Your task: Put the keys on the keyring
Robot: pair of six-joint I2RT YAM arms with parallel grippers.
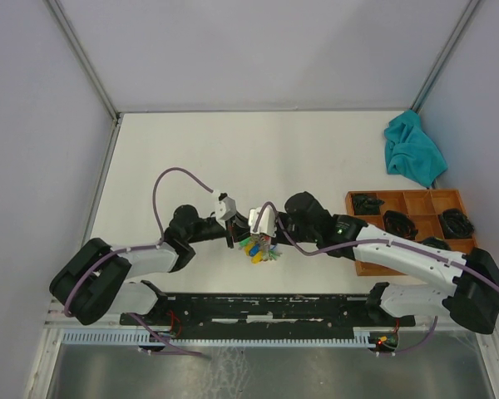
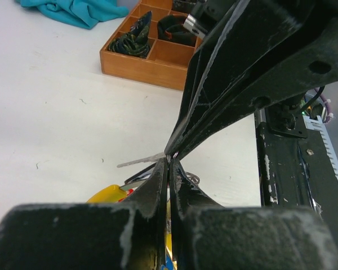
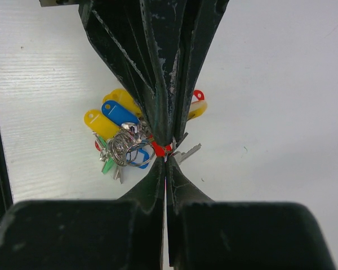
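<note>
The keyring (image 1: 260, 252) hangs above the white table between the two arms, a bunch of silvery rings (image 3: 127, 147) with yellow, blue, green and red tags. My left gripper (image 2: 169, 161) and right gripper (image 3: 167, 159) meet tip to tip right over it. Both are shut, pinching the thin ring wire by a red tag (image 3: 159, 149). From above, the left gripper (image 1: 239, 238) comes in from the left and the right gripper (image 1: 258, 238) from the right. A silver key blade (image 3: 190, 151) pokes out beside the tips. I cannot tell the loose keys from the bunch.
A wooden compartment tray (image 1: 349, 204) with dark items stands at the right, also in the left wrist view (image 2: 141, 72). A teal cloth (image 1: 413, 150) lies behind it. The black base rail (image 1: 266, 307) runs along the near edge.
</note>
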